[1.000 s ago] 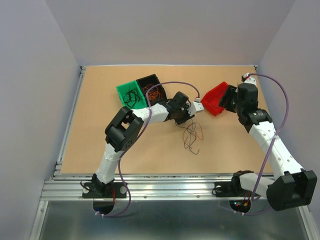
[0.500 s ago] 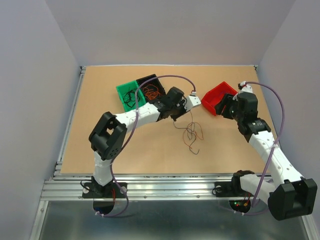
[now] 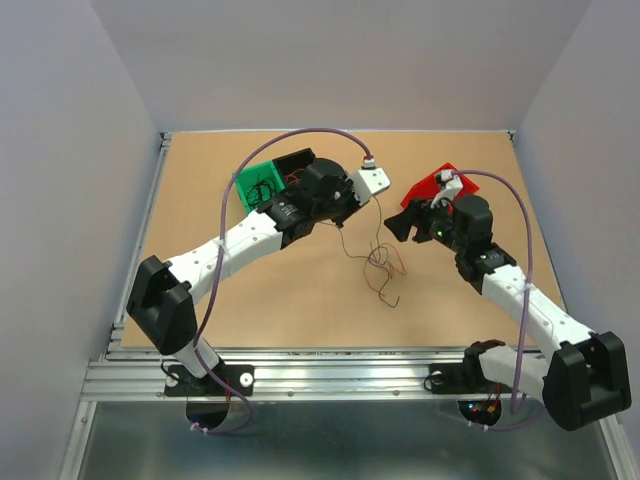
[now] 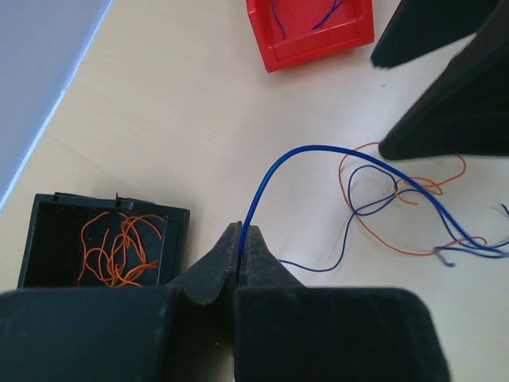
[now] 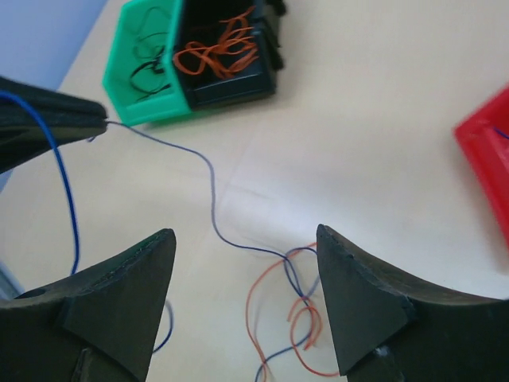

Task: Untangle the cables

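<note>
Tan tabletop (image 3: 200, 200), lavender walls (image 3: 330, 60) on three sides. We see the left gripper (image 4: 241, 235) pinched fully closed on one end of a blue wire (image 4: 305, 147). The wire arcs up off the fingertips and runs down into the loose cables (image 4: 406, 207) lying on the bare board between the two arms. That knot is blue and orange strands looped over each other; too thin for us to count. Right gripper (image 5: 242, 239) hangs over the same knot with jaws wide apart, holding nothing, and as far as we can tell not touching the strands. Near the left wrist: green bin (image 5: 147, 107) with black wires in it, touching a black bin (image 4: 176, 239) with orange wires in it. Red bin (image 4: 318, 49) sits toward the far right of the board, just behind the right wrist, with a couple of blue wires inside. The knot lies apart from all three bins.
</note>
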You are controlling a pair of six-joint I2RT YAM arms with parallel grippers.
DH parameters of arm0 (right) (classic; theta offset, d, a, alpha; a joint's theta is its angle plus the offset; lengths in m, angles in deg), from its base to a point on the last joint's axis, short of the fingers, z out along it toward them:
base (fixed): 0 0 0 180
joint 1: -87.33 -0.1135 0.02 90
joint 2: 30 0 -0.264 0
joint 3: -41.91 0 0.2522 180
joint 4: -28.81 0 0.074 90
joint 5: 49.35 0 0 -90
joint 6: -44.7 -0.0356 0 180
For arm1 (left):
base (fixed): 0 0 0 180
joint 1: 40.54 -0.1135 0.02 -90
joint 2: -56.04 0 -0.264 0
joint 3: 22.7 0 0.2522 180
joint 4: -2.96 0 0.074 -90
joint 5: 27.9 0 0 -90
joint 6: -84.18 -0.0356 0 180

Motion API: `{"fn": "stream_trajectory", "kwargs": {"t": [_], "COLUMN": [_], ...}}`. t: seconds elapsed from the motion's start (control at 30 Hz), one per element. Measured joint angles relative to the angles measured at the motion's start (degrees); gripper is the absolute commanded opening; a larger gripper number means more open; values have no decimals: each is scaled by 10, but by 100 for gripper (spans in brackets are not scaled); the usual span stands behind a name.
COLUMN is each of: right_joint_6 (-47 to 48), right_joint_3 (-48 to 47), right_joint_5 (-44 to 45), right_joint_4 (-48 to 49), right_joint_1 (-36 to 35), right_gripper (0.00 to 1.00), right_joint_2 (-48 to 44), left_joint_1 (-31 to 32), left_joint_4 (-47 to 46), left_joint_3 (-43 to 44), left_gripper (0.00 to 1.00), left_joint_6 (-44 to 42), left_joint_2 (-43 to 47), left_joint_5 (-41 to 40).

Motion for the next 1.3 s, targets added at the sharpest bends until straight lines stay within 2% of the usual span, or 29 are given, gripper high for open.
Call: {"fn": "stream_trajectory", "kwargs": {"t": [0.07,0.23,0.5,0.93,1.1,1.2,1.23,1.27,1.3], "right_joint_6": [10,35,77,120,135,140,141,143,142], "right_joint_3": [7,22,21,-43,-75,-88,-90,-92,-92], "right_joint_5": [-29,-62,-121,-149,-150,-149,-149,-149,-149], "right_joint_4": [43,122,220,260,268,269,269,269,269], "right_joint_1": [-18,-54,-88,-140,-154,-163,-165,-168,-170], "right_gripper": [80,80,80,79,76,67,59,34,23], "right_joint_2": [17,58,207,369,419,447,453,458,461], "left_joint_1": [0,0,0,-10,-25,-32,-33,-34,-35], "left_joint_4": [2,16,35,37,37,37,37,36,34], "left_joint_3": [-3,-3,-28,-85,-90,-90,-90,-90,-90], "left_gripper": [0,0,0,0,0,0,0,0,0], "left_joint_6": [0,-1,-10,-14,-12,-9,-8,-7,-7], "left_joint_2": [10,24,54,75,76,86,90,99,103], "left_joint_5": [0,-6,-15,-32,-33,-34,-35,-37,-41]}}
